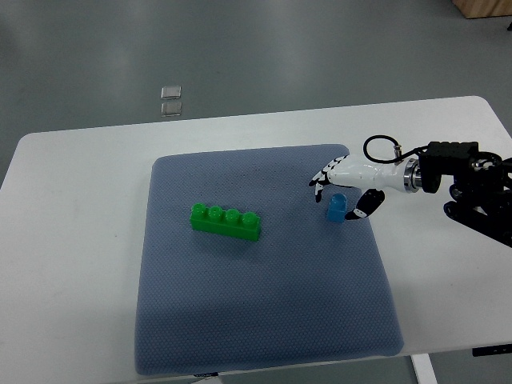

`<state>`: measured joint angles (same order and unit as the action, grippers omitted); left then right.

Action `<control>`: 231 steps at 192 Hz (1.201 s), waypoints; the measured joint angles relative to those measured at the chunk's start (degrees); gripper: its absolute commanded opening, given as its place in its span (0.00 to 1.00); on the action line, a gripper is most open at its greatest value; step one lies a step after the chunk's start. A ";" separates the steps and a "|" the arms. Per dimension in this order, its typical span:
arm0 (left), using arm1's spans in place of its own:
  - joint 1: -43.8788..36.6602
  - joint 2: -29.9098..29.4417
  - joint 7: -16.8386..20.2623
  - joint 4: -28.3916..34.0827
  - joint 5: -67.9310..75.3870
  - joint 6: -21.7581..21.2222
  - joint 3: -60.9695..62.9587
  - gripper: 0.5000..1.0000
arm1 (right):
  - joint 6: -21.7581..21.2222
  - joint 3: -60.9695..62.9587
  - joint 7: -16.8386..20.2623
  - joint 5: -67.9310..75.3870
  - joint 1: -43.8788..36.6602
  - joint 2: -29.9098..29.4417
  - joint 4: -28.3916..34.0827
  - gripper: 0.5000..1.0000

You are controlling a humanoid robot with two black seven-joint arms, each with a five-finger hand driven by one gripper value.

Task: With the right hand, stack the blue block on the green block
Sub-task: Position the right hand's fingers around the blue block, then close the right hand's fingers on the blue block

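A long green block (226, 222) with several studs lies left of centre on the blue-grey mat (264, 320). To its right, near the mat's right edge, a small blue block (336, 209) stands upright. My right hand (337, 198) reaches in from the right and hovers at the blue block. Its white fingers (322, 178) stretch out over the block's far side and the thumb (362, 209) sits close against its right side. The fingers are spread, not closed on the block. The left arm does not show.
The mat lies on a white table (72, 240). Two small clear squares (171, 100) lie on the grey floor beyond the table's far edge. My black forearm (472, 188) and a looped cable (382, 149) hang over the table's right side.
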<state>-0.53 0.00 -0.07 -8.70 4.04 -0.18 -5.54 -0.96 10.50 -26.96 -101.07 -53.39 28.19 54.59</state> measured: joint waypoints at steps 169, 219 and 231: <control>0.00 0.00 0.01 0.00 0.00 0.00 0.00 1.00 | 3.35 -2.26 -1.51 -2.20 -0.28 0.48 -0.10 0.61; 0.00 0.00 0.01 0.00 0.00 0.00 0.00 1.00 | 3.32 -2.24 -1.57 -2.20 -0.40 0.62 -0.10 0.56; 0.00 0.00 0.01 0.00 0.00 0.00 0.00 1.00 | 3.28 -2.24 -1.59 -2.20 -0.40 0.62 -0.10 0.53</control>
<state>-0.53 0.00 -0.06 -8.70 4.04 -0.18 -5.54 2.32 8.26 -28.55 -103.27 -53.79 28.81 54.49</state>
